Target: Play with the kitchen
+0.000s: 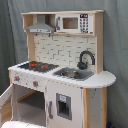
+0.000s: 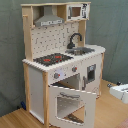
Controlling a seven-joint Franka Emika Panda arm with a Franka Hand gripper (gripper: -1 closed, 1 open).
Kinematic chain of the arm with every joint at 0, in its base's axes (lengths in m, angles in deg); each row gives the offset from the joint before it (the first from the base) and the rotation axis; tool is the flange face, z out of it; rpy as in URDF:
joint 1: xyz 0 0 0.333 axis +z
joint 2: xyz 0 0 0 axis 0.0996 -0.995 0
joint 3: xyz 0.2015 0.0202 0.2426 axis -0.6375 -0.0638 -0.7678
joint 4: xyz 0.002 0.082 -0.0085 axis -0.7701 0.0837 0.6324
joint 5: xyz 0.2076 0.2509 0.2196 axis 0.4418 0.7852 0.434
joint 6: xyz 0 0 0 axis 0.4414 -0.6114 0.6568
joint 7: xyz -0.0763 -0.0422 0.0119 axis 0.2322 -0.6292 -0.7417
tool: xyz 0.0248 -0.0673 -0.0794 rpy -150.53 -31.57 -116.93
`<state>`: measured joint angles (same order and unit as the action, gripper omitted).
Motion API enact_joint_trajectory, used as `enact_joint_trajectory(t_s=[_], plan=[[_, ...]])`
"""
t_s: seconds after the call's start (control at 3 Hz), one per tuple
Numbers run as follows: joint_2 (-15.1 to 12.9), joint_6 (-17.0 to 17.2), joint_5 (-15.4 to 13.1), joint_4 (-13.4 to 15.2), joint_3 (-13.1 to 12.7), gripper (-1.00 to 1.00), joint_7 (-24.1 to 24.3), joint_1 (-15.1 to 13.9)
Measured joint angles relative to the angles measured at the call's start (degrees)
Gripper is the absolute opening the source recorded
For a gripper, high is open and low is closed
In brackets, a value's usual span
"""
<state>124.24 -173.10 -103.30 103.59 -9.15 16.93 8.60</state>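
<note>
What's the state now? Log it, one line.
kitchen: upright | oven door: open | faucet: over sink

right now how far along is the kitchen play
Done: the kitchen's oven door already hangs open, seen in both exterior views. In hand: nothing, since the claw is open and empty. Left: knobs, faucet and sink look untouched.

Kitchen (image 1: 60, 70) (image 2: 62, 60): stands on the table (image 2: 107, 112). Hob (image 1: 37, 65) (image 2: 52, 59) and sink (image 1: 72, 74) (image 2: 82, 50) lie side by side on its tabletop (image 1: 102, 79) (image 2: 31, 62); faucet (image 1: 85, 59) (image 2: 74, 40) rises just behind the sink. Hood (image 1: 40, 26) (image 2: 49, 19) hangs above the hob. Knobs (image 1: 35, 83) (image 2: 56, 75) sit below the hob; beneath them the oven door (image 2: 72, 106) hangs open, swung outward.
</note>
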Motion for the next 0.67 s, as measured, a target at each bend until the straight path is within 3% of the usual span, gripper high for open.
enact_joint_trajectory(t_s=[0.33,0.67], plan=[[0.1,0.0,-0.4,-5.7,1.7,1.00,0.1,-1.8],[0.1,0.0,-0.4,-10.4,1.8,1.00,1.3,-5.1]])
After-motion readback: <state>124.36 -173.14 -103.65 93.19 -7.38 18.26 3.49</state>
